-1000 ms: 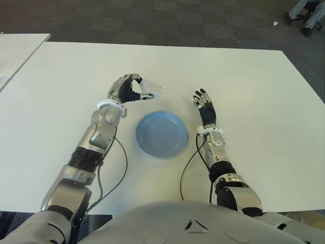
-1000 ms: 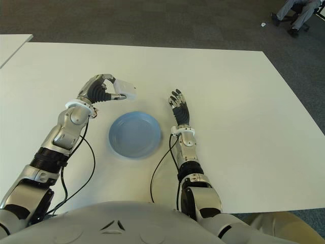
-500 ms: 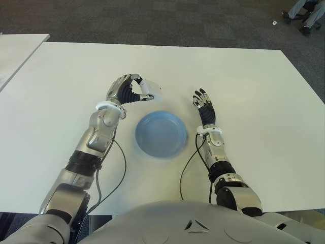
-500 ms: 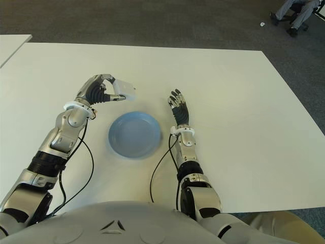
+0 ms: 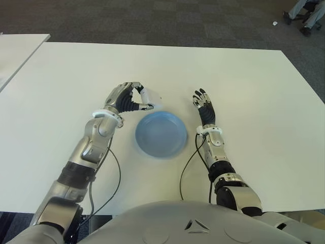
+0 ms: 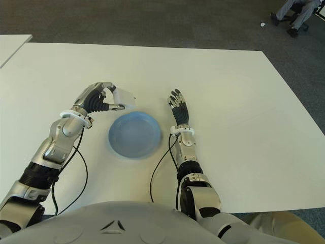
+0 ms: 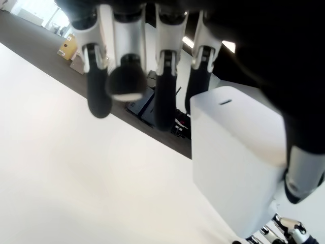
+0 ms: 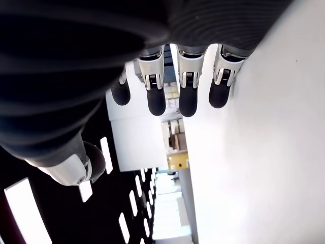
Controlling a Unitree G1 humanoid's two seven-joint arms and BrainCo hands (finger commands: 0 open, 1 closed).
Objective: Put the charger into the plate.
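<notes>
A white boxy charger (image 5: 150, 97) is held in my left hand (image 5: 128, 97), pinched between thumb and curled fingers above the white table, just beyond the far left rim of the round blue plate (image 5: 161, 134). The left wrist view shows the charger (image 7: 238, 162) close up in that grip. My right hand (image 5: 204, 107) shows to the right of the plate with straight fingers and nothing in it.
The white table (image 5: 254, 91) spreads wide on all sides. A second white table (image 5: 15, 51) stands at the far left. Black cables (image 5: 189, 162) trail from both wrists beside the plate. A seated person's legs (image 5: 304, 12) show at the far right corner.
My left hand has carried the charger nearer to me, closer to the plate's far left rim. The right hand has not moved.
</notes>
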